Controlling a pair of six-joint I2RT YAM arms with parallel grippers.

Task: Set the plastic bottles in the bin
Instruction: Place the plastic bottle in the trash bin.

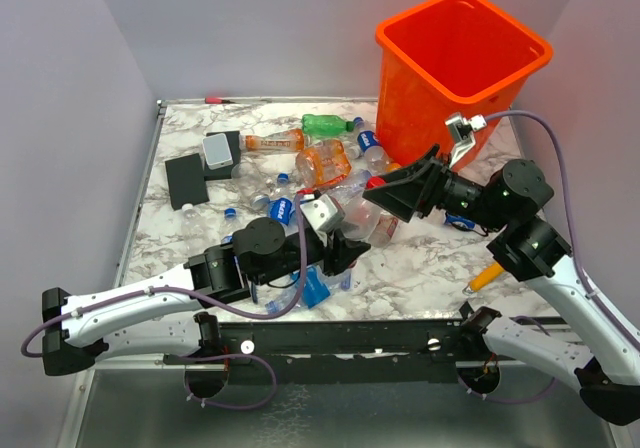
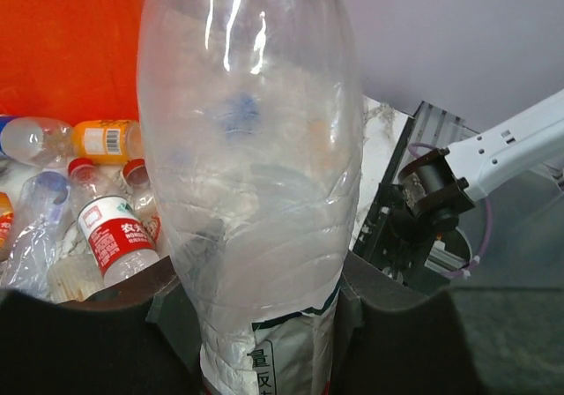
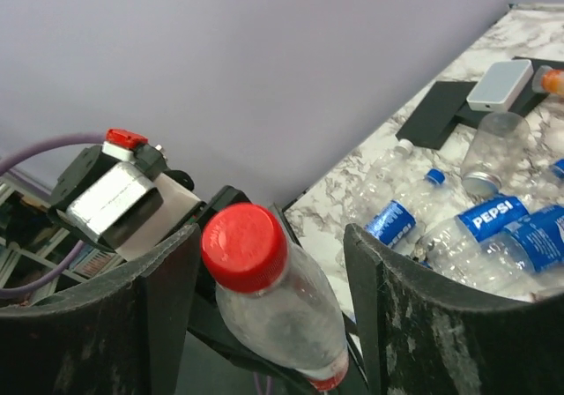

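Clear, thin, crinkled plastic fills the left claw [image 1: 350,249]. Its dark fingers press on both sides of the held bottle [image 2: 251,148] low on the body, just above a white printed label, and the bottle is up off the bench [image 1: 420,268]. Above the grip the body swells smooth and rounded, with shallow ribs lower down. The neck end reaches rightward into the right claw [image 3: 269,241]. That claw's two black, scuffed fingers stand apart on either side of the red cap [image 3: 244,247], with a gap on each side, so it is spread and grips nothing.

At the left of the white-and-grey marbled bench lie a flat black slab [image 1: 185,180] and a small grey box [image 1: 220,150]. In the middle, beyond the two claws, the loose bottles [image 1: 325,163] lie in a jumble. One is orange, a green one sits at the far edge, and the clear ones carry blue or red labels. At the far right stands the bin [image 1: 420,133], made of glossy bright-orange plastic. It is square, has a rolled rim and tapers toward its base. The heap's nearest bottles lie just beside its foot, and the right claw is just in front of it.
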